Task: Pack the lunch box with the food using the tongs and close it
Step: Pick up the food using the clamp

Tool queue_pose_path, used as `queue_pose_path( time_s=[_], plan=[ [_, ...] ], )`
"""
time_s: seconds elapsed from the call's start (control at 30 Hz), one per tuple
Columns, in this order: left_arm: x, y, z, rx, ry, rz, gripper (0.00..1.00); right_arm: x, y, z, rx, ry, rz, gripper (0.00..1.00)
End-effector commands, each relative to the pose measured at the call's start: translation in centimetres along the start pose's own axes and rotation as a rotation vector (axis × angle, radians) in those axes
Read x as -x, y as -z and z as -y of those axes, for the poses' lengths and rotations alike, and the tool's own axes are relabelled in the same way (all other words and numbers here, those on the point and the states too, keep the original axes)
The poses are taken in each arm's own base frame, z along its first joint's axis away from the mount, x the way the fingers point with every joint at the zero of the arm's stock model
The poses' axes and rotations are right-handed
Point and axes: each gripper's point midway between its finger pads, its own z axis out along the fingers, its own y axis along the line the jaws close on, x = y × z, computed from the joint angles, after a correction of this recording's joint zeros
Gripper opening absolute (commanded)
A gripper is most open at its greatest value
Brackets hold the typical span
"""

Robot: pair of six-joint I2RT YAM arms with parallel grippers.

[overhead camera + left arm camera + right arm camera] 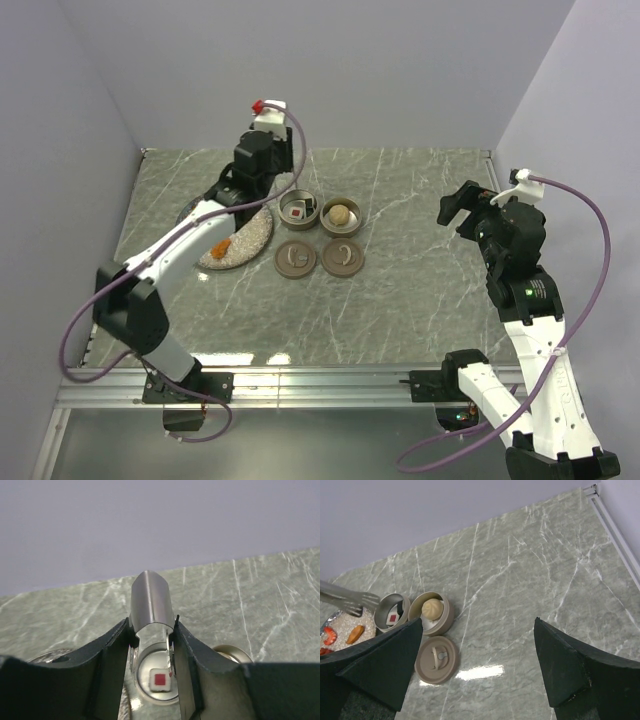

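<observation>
The left hand [152, 630] gripped the slender silvery metal tongs [150, 597] above the round metal tin [381, 616], which contained a white red-centred food piece [160, 679]. The right hand [479, 625] stood open. Placement appeared complete. The next move probably called for collecting the orange piece [221, 245] from the speckled grey plate [255, 232].

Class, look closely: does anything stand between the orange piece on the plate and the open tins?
Nothing visible does: the orange piece lies uncovered on the plate, the tins beside it, lids off.
</observation>
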Motion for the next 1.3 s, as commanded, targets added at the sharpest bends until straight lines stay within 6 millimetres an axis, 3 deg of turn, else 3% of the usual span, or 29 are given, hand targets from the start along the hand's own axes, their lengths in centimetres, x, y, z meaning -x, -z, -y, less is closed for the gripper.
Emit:
queue_pose_path(
  time_s=[0.0,0.23,0.3,0.43,0.9,1.27],
  plan=[
    [6.1,3.4,-3.9,0.088,0.048,0.157,0.45,0.9,0.1,-0.7,0.031,-0.007,0.037,0.99],
    [3.1,5.2,-9.7,0.161,0.022,0.104,0.46,0.6,0.0,-1.0,0.051,-0.016,0.029,0.99],
    [3.1,5.7,-10.2,0.134,0.010,0.117,0.48,0.7,0.0,-1.1,0.051,-0.019,0.029,0.99],
    [0.8,5.6,-11.1,0.069,-0.043,0.072,0.49,1.0,0.2,-1.2,0.053,-0.021,0.033,0.99],
    [-3.6,4.1,-11.7,-0.039,-0.145,0.050,0.47,2.3,1.5,-0.8,0.025,-0.004,0.046,0.99],
    [-5.3,3.0,-11.5,-0.062,-0.159,0.045,0.47,2.7,1.5,-0.9,0.019,0.000,0.045,0.99]
  ],
)
